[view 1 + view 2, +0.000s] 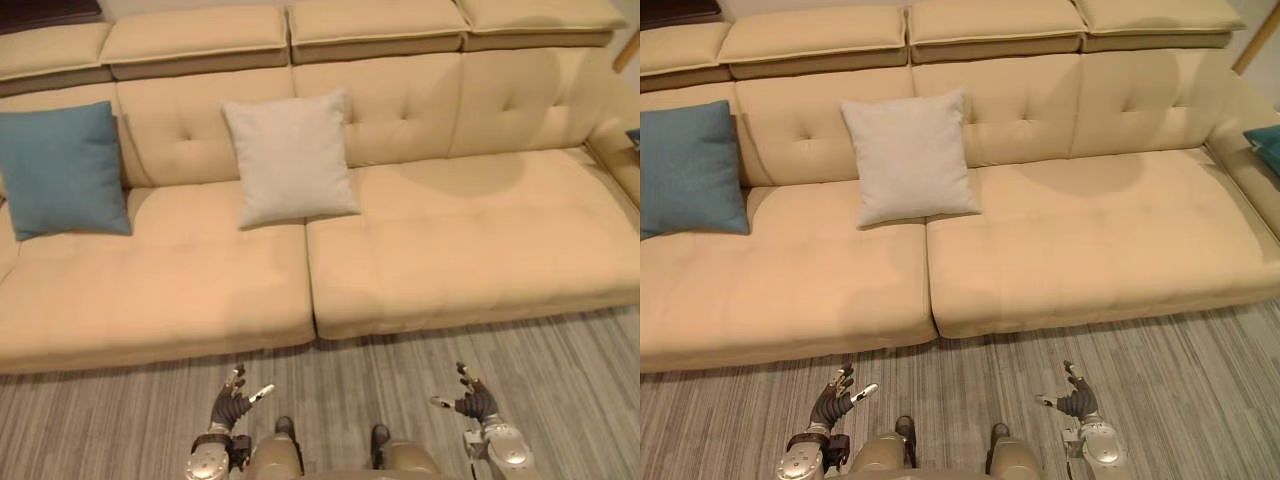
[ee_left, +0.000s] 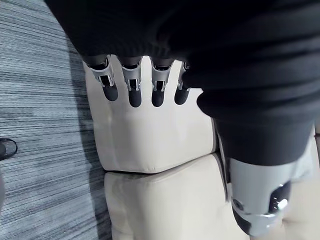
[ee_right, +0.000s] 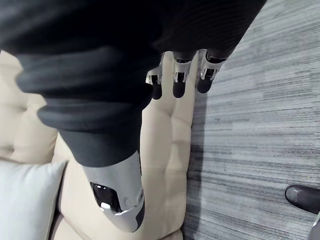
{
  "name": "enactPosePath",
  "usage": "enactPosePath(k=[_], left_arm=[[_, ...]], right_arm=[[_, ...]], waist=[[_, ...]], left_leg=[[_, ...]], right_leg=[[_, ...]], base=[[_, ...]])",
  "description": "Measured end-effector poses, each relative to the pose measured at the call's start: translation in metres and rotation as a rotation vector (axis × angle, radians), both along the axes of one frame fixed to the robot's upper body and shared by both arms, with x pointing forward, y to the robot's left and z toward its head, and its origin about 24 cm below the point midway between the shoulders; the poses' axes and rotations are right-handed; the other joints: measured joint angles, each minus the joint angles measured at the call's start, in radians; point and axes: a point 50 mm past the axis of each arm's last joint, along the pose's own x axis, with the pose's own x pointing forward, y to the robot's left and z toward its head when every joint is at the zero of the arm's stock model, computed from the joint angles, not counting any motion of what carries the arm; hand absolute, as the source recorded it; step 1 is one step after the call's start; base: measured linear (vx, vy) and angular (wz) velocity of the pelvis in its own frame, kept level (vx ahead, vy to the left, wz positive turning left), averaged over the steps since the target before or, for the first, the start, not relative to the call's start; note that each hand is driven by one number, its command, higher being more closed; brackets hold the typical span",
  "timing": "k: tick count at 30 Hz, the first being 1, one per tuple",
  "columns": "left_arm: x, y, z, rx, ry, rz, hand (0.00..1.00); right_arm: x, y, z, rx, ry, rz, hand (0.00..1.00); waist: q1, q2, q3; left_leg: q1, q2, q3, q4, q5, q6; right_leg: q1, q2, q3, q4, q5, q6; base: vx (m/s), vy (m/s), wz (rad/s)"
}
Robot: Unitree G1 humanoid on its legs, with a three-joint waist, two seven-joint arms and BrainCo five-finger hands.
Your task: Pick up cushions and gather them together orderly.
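Observation:
A blue cushion (image 1: pixel 62 168) leans against the sofa's back at the far left. A pale grey cushion (image 1: pixel 290 158) leans upright near the middle, over the left seat. The corner of a third, teal cushion (image 1: pixel 1265 145) shows at the sofa's far right end. My left hand (image 1: pixel 230 405) and right hand (image 1: pixel 472 403) hang low over the floor in front of the sofa, far from all the cushions. Both are open and hold nothing. The left wrist view has straight fingers (image 2: pixel 132 90) over the seat edge. In the right wrist view, straight fingers (image 3: pixel 179 82) show and the pale cushion (image 3: pixel 25 200) sits beyond.
The long beige sofa (image 1: pixel 450 240) has two wide seat pads with a seam between them (image 1: pixel 310 270), and its right seat is bare. Grey striped carpet (image 1: pixel 100 420) runs along the sofa's front. A sofa arm (image 1: pixel 615 160) closes off the right end.

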Motion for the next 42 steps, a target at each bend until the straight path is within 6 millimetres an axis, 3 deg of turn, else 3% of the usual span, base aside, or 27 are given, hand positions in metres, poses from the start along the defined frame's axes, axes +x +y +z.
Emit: enactPosePath(k=[2,6,7,8,11,13,14,16,17,18,19,21,23,26,27,28,29,30,31,32,33,34,36,38,39,41,42], left_arm=[[0.005,0.0,0.001,0.0,-0.009,-0.003,0.0],[0.005,0.003,0.002,0.009,-0.005,-0.004,0.0],[0.008,0.001,0.003,0.004,-0.012,-0.004,0.0],[0.011,0.0,0.007,0.004,-0.032,-0.002,0.0],[0.019,-0.004,0.01,-0.004,-0.05,-0.016,0.0],[0.025,-0.004,0.013,0.0,-0.065,-0.024,0.0],[0.031,-0.006,0.014,0.001,-0.07,-0.044,0.0],[0.039,-0.013,0.018,-0.004,-0.089,-0.077,0.0],[0.046,-0.016,0.021,-0.007,-0.109,-0.086,0.0],[0.049,-0.018,0.022,-0.012,-0.114,-0.087,0.0],[0.048,-0.021,0.021,-0.02,-0.112,-0.092,0.0],[0.043,-0.031,0.017,-0.043,-0.097,-0.101,0.0],[0.035,-0.028,0.014,-0.04,-0.078,-0.08,0.0],[0.022,-0.026,0.009,-0.046,-0.053,-0.055,0.0],[0.02,-0.026,0.009,-0.048,-0.052,-0.052,0.0],[0.02,-0.027,0.01,-0.051,-0.054,-0.045,0.0],[0.019,-0.027,0.009,-0.057,-0.049,-0.033,0.0],[0.019,-0.025,0.009,-0.048,-0.053,-0.026,0.0],[0.028,-0.021,0.014,-0.037,-0.083,-0.01,0.0],[0.03,-0.023,0.015,-0.046,-0.089,-0.002,0.0],[0.029,-0.027,0.013,-0.058,-0.083,0.003,0.0],[0.027,-0.029,0.012,-0.061,-0.071,-0.006,0.0],[0.022,-0.028,0.009,-0.057,-0.055,-0.02,0.0],[0.021,-0.026,0.009,-0.047,-0.052,-0.012,0.0],[0.025,-0.024,0.011,-0.036,-0.064,-0.01,0.0],[0.033,-0.024,0.014,-0.035,-0.078,-0.014,0.0],[0.038,-0.025,0.014,-0.044,-0.083,-0.01,0.0]], right_arm=[[0.0,0.0,0.0,0.01,-0.005,-0.019,0.0],[0.017,0.006,0.005,0.044,-0.059,-0.026,0.0],[0.025,0.009,0.009,0.047,-0.08,-0.017,0.0],[0.03,0.008,0.011,0.043,-0.09,-0.014,0.0],[0.035,0.01,0.011,0.043,-0.096,-0.032,0.0],[0.038,0.013,0.011,0.052,-0.1,-0.035,0.0],[0.039,0.012,0.012,0.047,-0.104,-0.039,0.0],[0.037,0.009,0.012,0.036,-0.096,-0.046,0.0],[0.032,0.007,0.009,0.033,-0.076,-0.05,0.0],[0.03,0.008,0.006,0.037,-0.059,-0.055,0.0],[0.029,0.011,0.004,0.04,-0.048,-0.051,0.0],[0.029,0.014,0.0,0.039,-0.028,-0.061,0.0],[0.023,0.017,-0.007,0.042,0.017,-0.05,0.0],[0.025,0.021,-0.009,0.054,0.024,-0.035,0.0],[0.028,0.021,-0.009,0.056,0.026,-0.029,0.0],[0.028,0.021,-0.009,0.054,0.027,-0.026,0.0],[0.029,0.027,-0.012,0.075,0.035,-0.03,0.0],[0.03,0.031,-0.012,0.087,0.032,-0.027,0.0],[0.03,0.03,-0.011,0.086,0.025,-0.032,0.0],[0.033,0.029,-0.011,0.086,0.023,-0.039,0.0],[0.033,0.027,-0.012,0.094,0.028,-0.066,0.0],[0.031,0.028,-0.014,0.104,0.035,-0.08,0.0],[0.025,0.031,-0.017,0.117,0.052,-0.086,0.0],[0.024,0.032,-0.018,0.121,0.056,-0.086,0.0],[0.029,0.031,-0.016,0.122,0.042,-0.088,0.0],[0.032,0.027,-0.013,0.11,0.031,-0.091,0.0],[0.034,0.019,-0.011,0.089,0.029,-0.091,0.0]], waist=[[-0.009,0.002,0.001],[-0.022,0.0,0.003],[-0.034,0.002,0.004],[-0.037,0.005,0.01],[-0.041,0.028,0.015],[-0.04,0.026,0.013],[-0.051,0.031,0.014],[-0.054,0.051,0.013],[-0.053,0.064,0.01],[-0.052,0.068,0.015],[-0.05,0.066,0.019],[-0.026,0.056,0.033],[0.012,0.037,0.05],[0.042,0.056,0.063],[0.062,0.061,0.062],[0.076,0.079,0.059],[0.105,0.067,0.049],[0.104,0.038,0.039],[0.09,0.005,0.032],[0.084,-0.001,0.033],[0.082,-0.004,0.033],[0.078,-0.004,0.033],[0.062,-0.007,0.034],[0.058,-0.002,0.029],[0.055,0.006,0.028],[0.046,0.029,0.041],[0.028,0.065,0.055]], left_leg=[[0.003,-0.004,0.034,0.013,-0.01,0.01],[0.003,0.01,0.123,0.082,-0.094,0.022],[0.014,0.041,0.21,0.087,-0.11,0.027],[0.045,0.061,0.299,0.085,-0.12,0.021],[0.171,0.114,0.543,0.083,-0.129,0.015],[0.227,0.122,0.619,0.097,-0.125,-0.001],[0.255,0.133,0.637,0.122,-0.128,-0.012],[0.262,0.195,0.622,0.23,-0.121,-0.032],[0.251,0.261,0.565,0.372,-0.086,0.003],[0.214,0.301,0.448,0.524,0.006,0.124],[0.183,0.3,0.353,0.607,0.072,0.154],[0.032,0.171,0.042,0.82,-0.071,0.063],[-0.066,0.086,-0.058,0.807,-0.124,0.07],[-0.222,0.002,-0.124,0.547,-0.114,0.049],[-0.242,-0.036,-0.122,0.327,-0.072,-0.007],[-0.239,-0.037,-0.117,0.205,-0.002,-0.019],[-0.216,-0.054,-0.101,0.201,0.053,0.062],[-0.22,-0.075,-0.095,0.202,0.034,0.078],[-0.237,-0.118,-0.089,0.241,-0.02,0.129],[-0.234,-0.136,-0.088,0.266,-0.055,0.149],[-0.194,-0.158,-0.076,0.28,-0.103,0.157],[-0.138,-0.177,-0.075,0.271,-0.129,0.17],[-0.005,-0.209,-0.084,0.225,-0.162,0.2],[0.145,-0.23,-0.097,0.11,-0.176,0.215],[0.201,-0.227,-0.111,0.053,-0.177,0.215],[0.259,-0.204,-0.14,0.003,-0.181,0.206],[0.307,-0.16,-0.162,-0.013,-0.193,0.184]], right_leg=[[-0.008,0.005,0.048,-0.029,0.031,0.009],[-0.075,0.052,0.21,-0.067,0.111,0.017],[-0.101,0.044,0.117,-0.08,0.131,-0.027],[-0.132,0.001,-0.061,-0.052,0.115,-0.096],[-0.122,-0.16,-0.609,0.053,0.056,-0.205],[-0.126,-0.177,-0.686,0.082,0.077,-0.182],[-0.145,-0.149,-0.638,0.094,0.08,-0.129],[-0.156,-0.087,-0.557,0.111,0.06,-0.118],[-0.147,-0.031,-0.497,0.115,0.04,-0.129],[-0.114,0.007,-0.442,0.105,0.023,-0.135],[-0.087,0.025,-0.401,0.1,0.011,-0.142],[-0.008,0.05,-0.268,0.093,-0.043,-0.147],[0.071,0.049,-0.181,0.082,-0.076,-0.13],[0.158,0.036,-0.097,0.043,-0.118,-0.081],[0.181,0.028,-0.065,0.024,-0.134,-0.053],[0.201,0.042,-0.045,0.007,-0.144,-0.038],[0.227,0.026,-0.001,-0.01,-0.157,-0.032],[0.233,0.002,0.009,-0.015,-0.163,-0.028],[0.218,-0.038,0.005,0.037,-0.185,0.019],[0.199,-0.054,0.01,0.111,-0.195,0.049],[0.143,-0.075,0.021,0.312,-0.187,0.145],[0.095,-0.088,0.031,0.484,-0.147,0.215],[0.03,-0.121,-0.031,0.761,-0.13,0.192],[-0.058,-0.18,-0.212,0.821,-0.183,0.058],[-0.137,-0.178,-0.291,0.754,-0.214,0.004],[-0.207,-0.142,-0.332,0.607,-0.217,-0.01],[-0.247,-0.069,-0.307,0.384,-0.164,-0.007]], base=[[-0.05,0.117,-0.91],[-0.04,0.105,-1.59],[-0.06,0.066,-2.08],[-0.02,0.062,-2.35],[0.12,0.007,-2.35],[0.2,-0.189,-2.48],[0.23,-0.237,-2.34],[0.29,-0.206,-1.76],[0.39,-0.209,-1.87],[0.41,-0.184,-1.85],[0.43,-0.055,-1.78],[0.49,0.026,-1.69],[0.4,0.121,-1.33],[0.4,0.221,-0.95],[0.56,0.377,-0.91],[0.51,0.336,-0.94],[0.44,0.276,-0.55],[0.61,0.296,-0.11],[0.6,0.283,0.31],[0.8,0.391,0.3],[0.54,0.291,0.12],[0.67,0.316,0.14],[0.56,0.163,0.22],[0.66,0.106,0.09],[0.58,0.052,0.06],[0.66,-0.004,0.37],[0.61,-0.025,0.48]])
